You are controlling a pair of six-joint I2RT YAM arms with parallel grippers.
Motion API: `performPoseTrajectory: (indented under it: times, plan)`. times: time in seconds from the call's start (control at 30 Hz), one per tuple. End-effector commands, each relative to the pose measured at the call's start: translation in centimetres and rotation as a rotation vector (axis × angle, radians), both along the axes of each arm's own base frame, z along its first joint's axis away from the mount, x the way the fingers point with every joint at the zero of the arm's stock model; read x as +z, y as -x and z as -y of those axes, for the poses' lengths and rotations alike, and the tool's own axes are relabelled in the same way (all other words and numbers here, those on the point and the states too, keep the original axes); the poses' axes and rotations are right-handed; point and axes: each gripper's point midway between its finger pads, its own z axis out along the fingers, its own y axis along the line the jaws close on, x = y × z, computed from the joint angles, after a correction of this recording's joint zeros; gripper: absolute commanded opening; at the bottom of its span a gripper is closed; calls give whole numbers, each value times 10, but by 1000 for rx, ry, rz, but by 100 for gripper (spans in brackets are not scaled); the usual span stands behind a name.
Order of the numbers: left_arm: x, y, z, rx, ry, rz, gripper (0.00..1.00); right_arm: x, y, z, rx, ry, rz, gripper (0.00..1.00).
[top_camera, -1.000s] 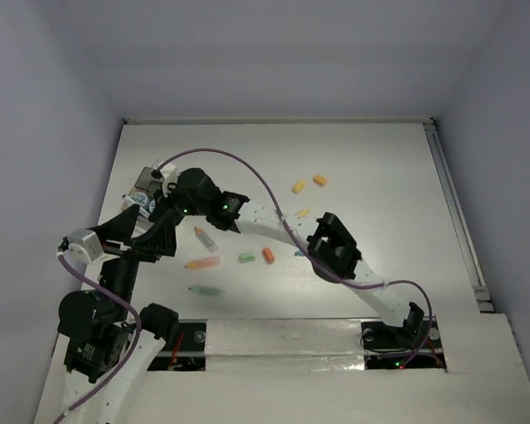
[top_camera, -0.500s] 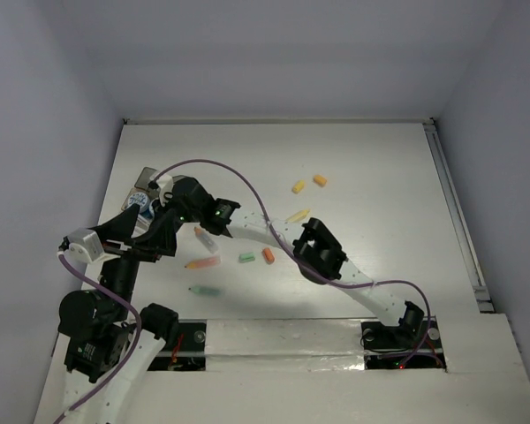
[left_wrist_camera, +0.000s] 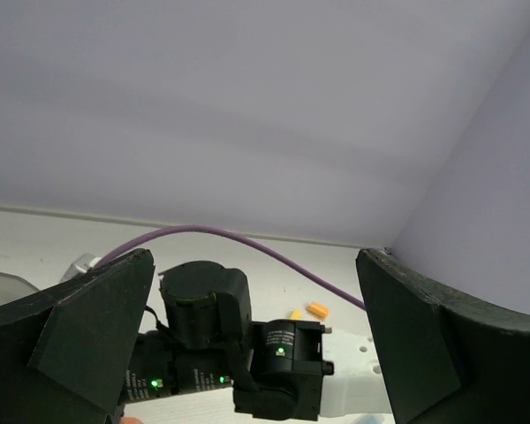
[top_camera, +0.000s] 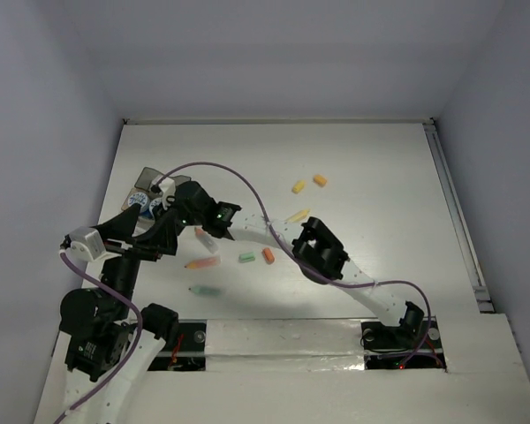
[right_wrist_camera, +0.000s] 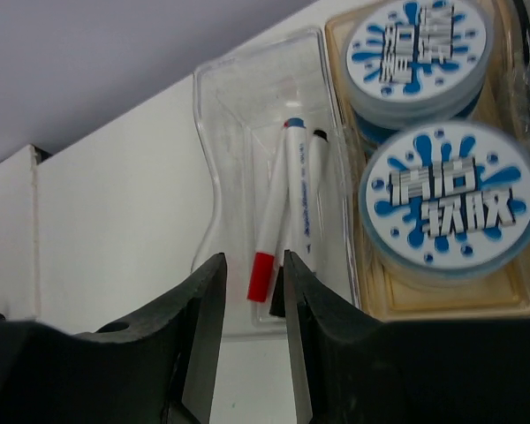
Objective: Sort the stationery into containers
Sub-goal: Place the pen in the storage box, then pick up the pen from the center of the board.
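My right gripper (right_wrist_camera: 251,261) hovers over the near end of the clear tray (right_wrist_camera: 214,79), open by a narrow gap. Below that gap a white pen with a red cap (right_wrist_camera: 274,212) lies in the tray, free of the fingers, beside a black-capped pen (right_wrist_camera: 311,199). In the top view the right gripper (top_camera: 162,193) is over the containers (top_camera: 145,182) at the table's left. My left gripper (top_camera: 163,232) hangs wide open just in front of it, holding nothing. Several stationery pieces lie loose: a pink marker (top_camera: 205,238), an orange-pink marker (top_camera: 202,262), a green pen (top_camera: 206,290).
Two round blue-white pots (right_wrist_camera: 450,199) sit in a tan tray (right_wrist_camera: 424,300) right of the clear tray. A green block (top_camera: 246,258), an orange piece (top_camera: 268,255), a yellow marker (top_camera: 297,215) and two small pieces (top_camera: 298,186) lie mid-table. The right arm's wrist (left_wrist_camera: 247,353) shows in the lower middle of the left wrist view.
The right arm's elbow has swung left and nearer. Its gripper has stayed over the containers and its jaws have parted. The left arm has hardly moved.
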Motion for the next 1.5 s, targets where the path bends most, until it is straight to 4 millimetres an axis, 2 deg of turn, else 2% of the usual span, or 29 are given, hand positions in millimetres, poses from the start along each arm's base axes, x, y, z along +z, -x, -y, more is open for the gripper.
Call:
performPoseTrajectory:
  times: [0.0,0.07,0.1,0.17,0.2,0.23,0.27,0.3,0.33,0.37,0.43,0.47,0.5,0.53,0.57,0.6,0.63,0.67,0.7,0.73,0.77,0.8,0.87,0.9,0.97,1.0,1.17,1.3,1.47]
  plan:
    - [12,-2,1,-2,5,32,99,78,3,2,-12,-153,80,38]
    - [10,-3,2,-4,2,27,99,82,4,9,-28,-162,82,37]
    - [10,-3,3,-6,1,27,99,91,2,13,-51,-189,99,37]
    - [7,-5,4,-11,-3,16,99,95,5,31,-83,-178,105,38]
    - [7,-6,5,-11,-4,11,99,126,3,43,-120,-223,149,38]
    - [5,-8,6,-12,-6,2,99,104,4,56,-144,-172,139,38]
    - [3,-10,6,-10,-6,-7,99,105,4,66,-168,-163,149,39]
    - [1,-12,6,-8,-5,-18,99,107,-5,79,-219,-153,169,39]
    - [0,-13,6,-6,-4,-23,99,105,-3,90,-236,-139,171,39]
    - [-2,-16,6,0,1,-34,99,100,-8,119,-271,-107,167,39]
    - [-2,-17,7,-6,18,-43,99,90,-12,153,-320,-62,158,39]
    - [-5,-19,7,-4,22,-54,99,79,-6,183,-341,-19,140,39]
    - [-5,-20,7,-3,28,-60,99,65,-13,209,-378,40,119,40]
    - [-6,-21,8,-6,31,-63,99,56,-12,229,-391,79,106,40]
    - [-6,-22,9,-9,33,-67,99,48,-3,260,-408,124,97,41]
    - [-6,-22,10,-13,35,-64,99,31,-4,289,-430,213,81,41]
    - [-6,-22,13,-29,26,-62,99,23,2,309,-435,260,72,42]
    - [-6,-22,15,-37,17,-63,99,16,10,344,-449,324,72,46]
    - [-7,-23,17,-44,8,-65,99,13,19,356,-439,354,72,48]
    - [-8,-22,22,-69,0,-66,99,13,20,371,-452,377,68,52]
    - [-8,-24,23,-73,-5,-71,99,15,23,380,-453,390,69,61]
    - [-8,-24,23,-73,-10,-71,99,20,28,391,-449,409,73,67]
    - [-10,-28,24,-69,-20,-82,99,21,24,405,-463,430,70,75]
    - [-12,-29,25,-67,-26,-92,99,16,26,413,-459,473,50,75]
    - [-15,-32,29,-84,-36,-106,99,14,18,419,-482,516,27,75]
    - [-16,-33,30,-86,-40,-110,99,7,22,424,-479,559,2,76]
    - [-20,-36,35,-101,-58,-130,99,-19,26,433,-466,657,-59,85]
    - [-21,-38,36,-101,-66,-138,99,-31,29,434,-425,703,-165,87]
    - [-20,-36,37,-108,-68,-129,99,-48,19,450,-451,785,-192,89]
